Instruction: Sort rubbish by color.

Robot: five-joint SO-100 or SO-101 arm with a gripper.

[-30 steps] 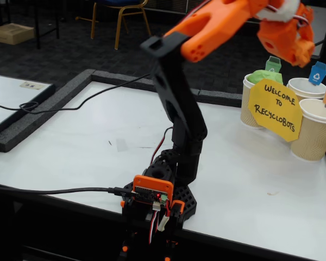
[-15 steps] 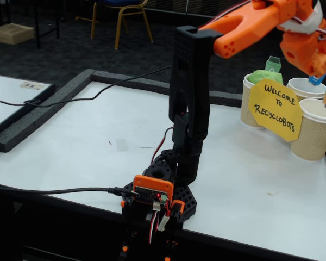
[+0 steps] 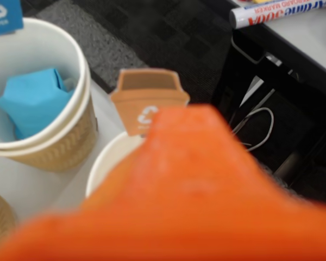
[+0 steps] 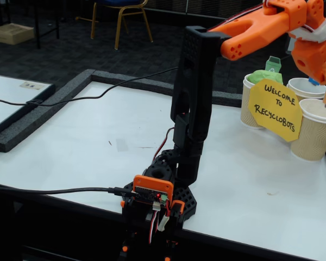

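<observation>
Above the ribbed paper cup [image 4: 315, 130] carrying the orange bin tag [image 3: 148, 103], the orange gripper [image 4: 321, 68] is hovering for a colour-matched drop; whether it is clenched is unclear. Beside that cup, the light blue crumpled paper wad [image 3: 33, 100] is lying in its blue-tagged cup [image 3: 65, 141], while the green crumpled paper wad [image 4: 263, 76] is sitting in the far cup.

A: How many paper cups [image 4: 316, 129] stand at the surface's far right corner?
B: Three, each with one colored tag [image 3: 148, 104].
A: And wads?
B: Two show: one blue wad [image 3: 33, 101], one green wad [image 4: 264, 76]. One yellow sign [image 4: 275, 110].
</observation>
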